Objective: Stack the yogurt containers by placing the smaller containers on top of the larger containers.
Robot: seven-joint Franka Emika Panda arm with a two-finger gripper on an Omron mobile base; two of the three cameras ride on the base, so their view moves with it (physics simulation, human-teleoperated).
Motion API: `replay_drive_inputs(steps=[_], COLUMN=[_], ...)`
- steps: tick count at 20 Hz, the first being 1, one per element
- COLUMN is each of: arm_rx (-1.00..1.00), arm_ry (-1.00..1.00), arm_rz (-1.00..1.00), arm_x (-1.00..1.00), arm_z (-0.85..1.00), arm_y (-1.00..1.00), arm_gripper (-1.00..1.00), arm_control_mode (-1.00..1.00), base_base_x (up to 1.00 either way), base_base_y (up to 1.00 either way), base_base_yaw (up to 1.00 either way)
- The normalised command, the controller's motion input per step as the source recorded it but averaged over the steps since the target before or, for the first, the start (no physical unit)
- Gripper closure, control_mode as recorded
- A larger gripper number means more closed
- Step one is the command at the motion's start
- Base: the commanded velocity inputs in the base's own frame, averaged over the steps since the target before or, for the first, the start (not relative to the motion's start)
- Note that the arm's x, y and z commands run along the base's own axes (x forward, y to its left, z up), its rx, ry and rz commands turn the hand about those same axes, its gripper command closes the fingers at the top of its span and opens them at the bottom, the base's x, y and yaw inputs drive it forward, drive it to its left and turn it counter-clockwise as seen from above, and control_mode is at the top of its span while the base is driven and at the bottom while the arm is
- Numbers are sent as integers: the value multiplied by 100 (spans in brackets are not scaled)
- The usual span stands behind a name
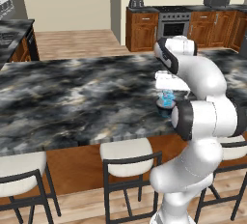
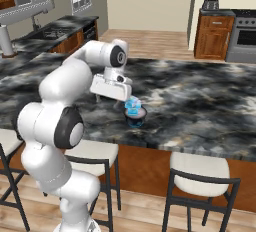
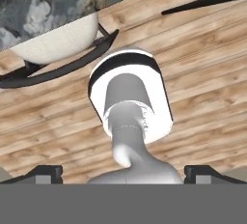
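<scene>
Gripper (image 2: pixel 131 101), jaws wide, at 12 o'clock over light-blue cup (image 2: pixel 133 107) on dark-rimmed tub (image 2: pixel 136 115); clipping it risks toppling stack.

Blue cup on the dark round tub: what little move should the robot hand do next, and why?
Probably lift the hand straight up and away from the stack. The blue cup already sits on the dark-rimmed tub, and in the hand view the gripper is open with nothing between its fingertips. The hand hangs close beside the cup, so a sideways move might knock it off.
</scene>
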Motion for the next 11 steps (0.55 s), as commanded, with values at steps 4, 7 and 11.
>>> replay_drive_inputs(steps=[4, 7, 11], arm_rx=[-2, 0, 0], arm_ry=[-3, -3, -3], arm_rz=[0, 0, 2], arm_x=[-40, -39, -39], arm_z=[6, 4, 1], arm_y=[18, 13, 13], arm_gripper=[-100, -100, -100], arm_control_mode=[-100, -100, -100], base_base_x=[0, 0, 0], base_base_y=[0, 0, 0], base_base_yaw=[0, 0, 0])
